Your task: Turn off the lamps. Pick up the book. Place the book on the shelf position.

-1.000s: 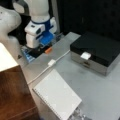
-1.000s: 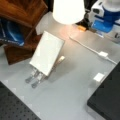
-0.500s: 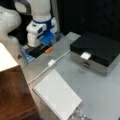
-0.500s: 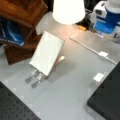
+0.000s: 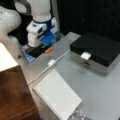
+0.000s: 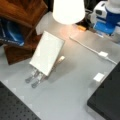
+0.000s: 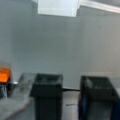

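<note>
The book — a thin, pale grey-white slab — stands tilted on a small metal stand on the grey tabletop; in a front view it leans back toward the shelf position, near it but whether it touches cannot be told. It is not held. The shelf position, a dark brown wooden block, appears in both front views; something blue sits under its overhang.

The gripper hangs over the far left part of the tabletop, well apart from the book, just beside a small orange switch. In the wrist view the two black fingers stand apart with a bare gap between them — the jaws are open and hold nothing; the orange switch lies at that view's left edge.

A lamp shade glows bright white in a front view, so this lamp is lit. A white cable with a small white inline block runs across the tabletop between gripper and book. At the right sits a black flat box with a white handle.
</note>
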Controlling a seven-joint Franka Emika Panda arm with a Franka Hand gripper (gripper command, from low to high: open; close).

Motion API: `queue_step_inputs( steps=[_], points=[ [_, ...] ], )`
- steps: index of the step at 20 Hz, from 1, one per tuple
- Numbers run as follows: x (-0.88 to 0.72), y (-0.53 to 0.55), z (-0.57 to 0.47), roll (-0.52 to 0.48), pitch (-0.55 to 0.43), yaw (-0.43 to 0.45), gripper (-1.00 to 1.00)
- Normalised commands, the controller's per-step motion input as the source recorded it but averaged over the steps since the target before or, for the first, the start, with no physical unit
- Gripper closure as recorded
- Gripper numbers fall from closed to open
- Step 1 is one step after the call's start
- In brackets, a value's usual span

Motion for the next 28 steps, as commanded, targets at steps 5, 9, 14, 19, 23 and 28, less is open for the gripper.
queue_step_inputs(
  steps=[5, 9, 14, 19, 23, 28],
  points=[
    [-0.13, 0.16, -0.16, 0.071, -0.156, -0.082, 1.00],
    [-0.11, 0.15, -0.20, 0.052, -0.166, -0.071, 1.00],
    [-0.11, 0.16, -0.22, 0.047, -0.170, -0.066, 1.00],
    [-0.14, 0.18, -0.21, 0.040, -0.143, -0.071, 1.00],
    [-0.19, 0.20, -0.26, 0.027, -0.132, -0.092, 1.00],
    [-0.21, 0.22, -0.30, 0.026, -0.156, -0.110, 1.00]
  ],
)
